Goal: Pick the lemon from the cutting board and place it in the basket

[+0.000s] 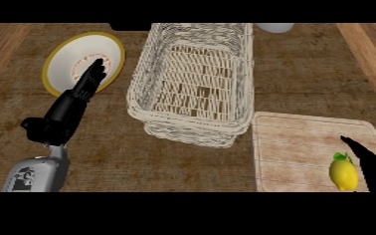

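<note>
One lemon (343,174) lies at the right edge of the cutting board (301,144), low on the bench (294,79). Just beside it, a sliver of the right robot hand (361,157) shows; whether it is open cannot be told. The wicker basket (192,125) stands left of the board. The left robot hand (77,97) rests with straight fingers over a yellow-rimmed plate (62,59), holding nothing. No writing is readable.

The black right hand (361,155), at four o'clock, is cut by the right edge, its fingers' pose untellable. At twelve o'clock, a dark object (131,26) and a pale rounded vessel (274,27) are cropped, unidentifiable.
</note>
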You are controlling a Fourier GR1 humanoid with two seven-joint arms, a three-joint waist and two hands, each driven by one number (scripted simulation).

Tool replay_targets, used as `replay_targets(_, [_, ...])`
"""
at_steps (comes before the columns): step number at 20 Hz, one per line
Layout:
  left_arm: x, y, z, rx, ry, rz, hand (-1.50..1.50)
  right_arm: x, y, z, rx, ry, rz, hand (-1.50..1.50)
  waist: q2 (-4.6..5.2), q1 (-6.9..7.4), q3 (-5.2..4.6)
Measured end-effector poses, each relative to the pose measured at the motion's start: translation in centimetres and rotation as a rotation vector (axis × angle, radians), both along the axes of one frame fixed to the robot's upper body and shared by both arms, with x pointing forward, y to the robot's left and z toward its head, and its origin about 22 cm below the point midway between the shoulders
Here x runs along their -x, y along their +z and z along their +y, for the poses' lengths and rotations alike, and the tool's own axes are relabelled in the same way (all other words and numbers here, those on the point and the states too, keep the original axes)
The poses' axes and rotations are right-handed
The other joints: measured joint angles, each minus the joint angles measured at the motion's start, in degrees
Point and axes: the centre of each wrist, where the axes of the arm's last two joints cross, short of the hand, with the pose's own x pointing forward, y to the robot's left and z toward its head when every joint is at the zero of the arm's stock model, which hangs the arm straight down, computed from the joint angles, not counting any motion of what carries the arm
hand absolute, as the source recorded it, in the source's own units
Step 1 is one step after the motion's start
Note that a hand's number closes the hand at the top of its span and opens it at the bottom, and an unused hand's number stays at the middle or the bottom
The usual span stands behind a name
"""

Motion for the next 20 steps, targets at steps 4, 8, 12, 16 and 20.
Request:
replay_targets(4, [0.0, 0.4, 0.0, -0.005, -0.003, -0.001, 0.0, -1.0, -0.5, 0.1, 0.019, 0.032, 0.055, 1.5, -0.05, -0.01, -0.18])
replay_targets(8, [0.5, 0.3, 0.6, -0.003, -0.001, -0.001, 0.0, -1.3, -1.3, 0.1, 0.043, 0.057, 0.047, 1.5, -0.31, 0.04, -0.67])
replay_targets(12, [1.1, -0.2, 0.3, 0.001, -0.002, -0.003, 0.0, -1.0, -1.5, 0.3, 0.1, 0.123, 0.047, 1.5, -0.37, 0.04, -0.77])
replay_targets(16, [0.5, 0.5, 0.0, -0.005, -0.009, -0.004, 0.0, -1.2, -1.5, 3.7, 0.152, 0.206, 0.02, 1.5, -0.38, -0.02, -0.93])
replay_targets(20, [0.1, 0.8, -0.8, -0.003, -0.048, -0.007, 0.0, -2.2, -1.2, 12.7, 0.125, 0.419, -0.04, 1.5, -0.12, 2.64, -1.07])
